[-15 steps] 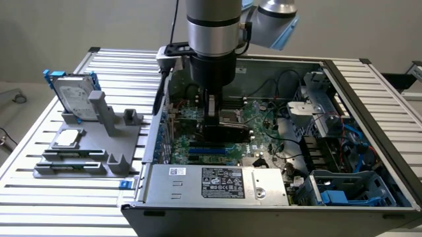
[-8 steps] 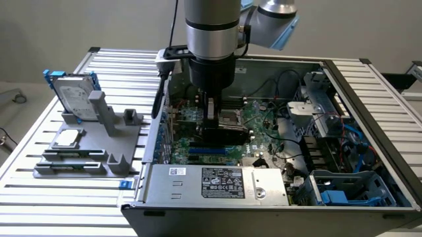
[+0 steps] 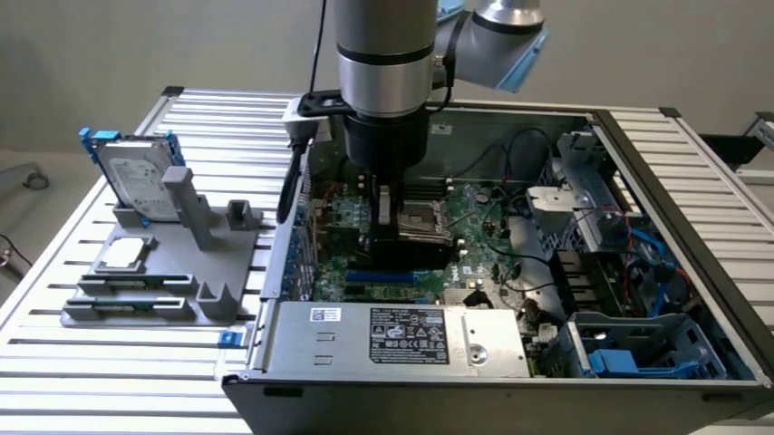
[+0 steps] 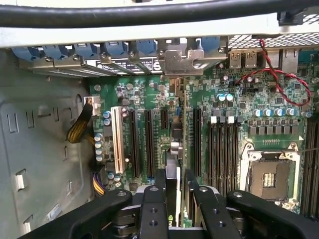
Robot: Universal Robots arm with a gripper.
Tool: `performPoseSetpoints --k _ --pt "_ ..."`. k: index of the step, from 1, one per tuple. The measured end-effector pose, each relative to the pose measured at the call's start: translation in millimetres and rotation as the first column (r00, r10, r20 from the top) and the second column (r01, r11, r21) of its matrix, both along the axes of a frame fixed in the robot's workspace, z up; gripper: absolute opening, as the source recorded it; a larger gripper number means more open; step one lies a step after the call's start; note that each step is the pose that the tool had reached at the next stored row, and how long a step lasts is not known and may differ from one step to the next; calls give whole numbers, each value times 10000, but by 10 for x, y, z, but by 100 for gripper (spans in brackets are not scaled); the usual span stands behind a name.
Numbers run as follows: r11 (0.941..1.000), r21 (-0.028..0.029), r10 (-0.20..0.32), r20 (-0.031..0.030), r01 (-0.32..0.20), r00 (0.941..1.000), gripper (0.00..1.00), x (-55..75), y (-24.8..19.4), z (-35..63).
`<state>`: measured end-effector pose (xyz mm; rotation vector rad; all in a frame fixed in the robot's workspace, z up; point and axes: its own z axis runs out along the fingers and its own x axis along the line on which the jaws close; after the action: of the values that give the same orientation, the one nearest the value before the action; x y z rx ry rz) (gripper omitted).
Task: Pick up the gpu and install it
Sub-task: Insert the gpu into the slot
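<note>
The gpu (image 4: 174,144) appears edge-on in the wrist view, a thin card with a black shroud and a green board edge. It stands upright over the motherboard's (image 4: 229,114) expansion slots, and its metal bracket (image 4: 179,59) is at the case's rear slot openings. My gripper (image 4: 175,174) is shut on it, one finger (image 4: 159,181) on each face. In the exterior view the gripper (image 3: 384,210) reaches down into the open computer case (image 3: 677,181), with the black gpu (image 3: 405,246) below it against the motherboard (image 3: 484,236). Whether the card sits fully in its slot is hidden.
Long black slots (image 4: 134,139) and a white slot (image 4: 118,139) lie beside the card. A CPU socket (image 4: 269,174) and red wires (image 4: 279,74) are near. Outside the case, a silver hard drive in a blue frame (image 3: 133,172) stands on a grey fixture (image 3: 158,272). A power supply (image 3: 400,335) lies along the case's near edge in the exterior view.
</note>
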<state>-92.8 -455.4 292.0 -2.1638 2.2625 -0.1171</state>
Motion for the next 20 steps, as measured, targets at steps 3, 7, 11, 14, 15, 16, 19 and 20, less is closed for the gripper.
performPoseSetpoints --k 3,7,11,14,15,16,19,20 --pt "10000 1 1 4 -1 10000 26 -6 -2 -19" --pt "10000 0 0 6 0 10000 26 -10 -3 -65" --pt "10000 1 0 7 0 10000 26 -15 -4 -105" --pt "10000 1 0 7 0 10000 26 -21 -5 -127" --pt "10000 4 1 7 -1 10000 26 -22 -5 -134" --pt "10000 7 1 7 -1 10000 26 -23 -6 -142" --pt "10000 17 0 7 0 10000 26 -29 -6 -161" --pt "10000 24 0 7 0 10000 26 -31 -6 -167"
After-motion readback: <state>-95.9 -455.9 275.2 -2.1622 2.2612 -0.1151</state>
